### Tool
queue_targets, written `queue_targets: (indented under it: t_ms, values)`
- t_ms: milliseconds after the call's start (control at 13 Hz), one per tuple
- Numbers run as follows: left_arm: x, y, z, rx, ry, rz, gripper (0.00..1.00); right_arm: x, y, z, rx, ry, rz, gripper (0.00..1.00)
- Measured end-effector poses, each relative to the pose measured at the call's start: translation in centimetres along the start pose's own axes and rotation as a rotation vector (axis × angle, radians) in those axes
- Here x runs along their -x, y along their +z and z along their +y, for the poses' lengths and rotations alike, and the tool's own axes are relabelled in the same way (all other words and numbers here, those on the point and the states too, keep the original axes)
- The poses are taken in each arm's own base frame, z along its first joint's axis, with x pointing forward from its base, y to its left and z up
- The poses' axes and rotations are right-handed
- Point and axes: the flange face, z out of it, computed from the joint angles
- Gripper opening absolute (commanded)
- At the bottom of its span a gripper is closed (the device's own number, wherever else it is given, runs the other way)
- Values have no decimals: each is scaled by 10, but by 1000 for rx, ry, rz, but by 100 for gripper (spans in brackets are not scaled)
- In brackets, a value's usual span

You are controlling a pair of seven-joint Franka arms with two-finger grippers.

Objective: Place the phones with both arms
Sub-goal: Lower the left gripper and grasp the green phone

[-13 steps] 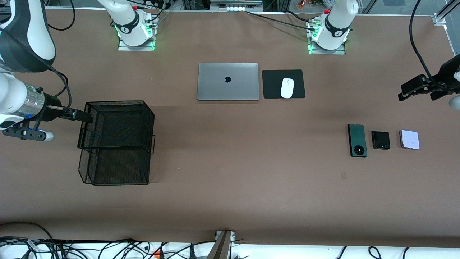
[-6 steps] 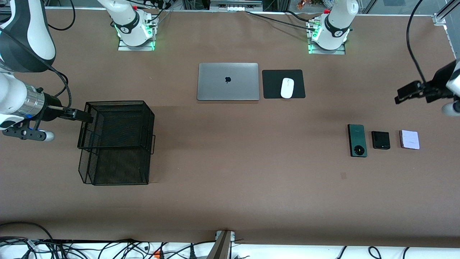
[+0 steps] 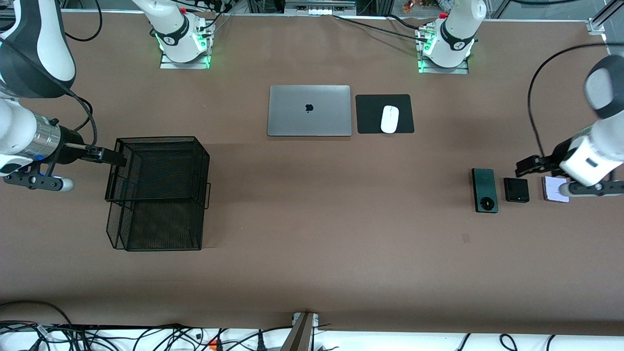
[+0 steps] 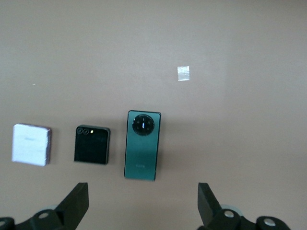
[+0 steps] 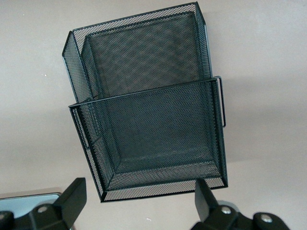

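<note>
Three phones lie in a row toward the left arm's end of the table: a long dark green one (image 3: pixel 485 190), a small black one (image 3: pixel 516 189) and a pale lilac-white one (image 3: pixel 553 189), which the left wrist partly covers. My left gripper (image 3: pixel 529 166) hangs open and empty over the table beside this row. The left wrist view shows the green phone (image 4: pixel 142 145), the black phone (image 4: pixel 91 144) and the lilac phone (image 4: pixel 31 144) ahead of the open left gripper (image 4: pixel 142 196). My right gripper (image 3: pixel 105 156) waits open and empty at the rim of a black mesh basket (image 3: pixel 156 139), which fills the right wrist view (image 5: pixel 144 93).
A closed grey laptop (image 3: pixel 309 110) and a white mouse (image 3: pixel 389 119) on a black pad (image 3: pixel 370 114) lie near the arms' bases. A small tape mark (image 3: pixel 466 238) sits nearer to the front camera than the phones. Cables run along the table's front edge.
The left arm has swung in and down from the table's end until its gripper is over the table by the phones. The right arm and the phones have not moved.
</note>
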Motion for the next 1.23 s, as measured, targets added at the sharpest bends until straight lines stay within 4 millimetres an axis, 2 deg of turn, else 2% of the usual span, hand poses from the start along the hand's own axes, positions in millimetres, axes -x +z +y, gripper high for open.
queue_targets:
  t_ms: [463, 540, 694, 925, 1234]
  values:
    - [8, 153, -8, -11, 13, 82, 100, 0, 0, 0, 0, 0, -2, 100]
    - [10, 173, -8, -29, 40, 69, 100, 0, 0, 0, 0, 0, -2, 100]
    - [11, 196, -7, -52, 79, 60, 100, 0, 0, 0, 0, 0, -2, 100]
    - [12, 213, -7, -70, 113, 60, 100, 0, 0, 0, 0, 0, -2, 100]
    - [28, 234, -20, -79, 119, 74, 100, 0, 0, 0, 0, 0, -2, 100]
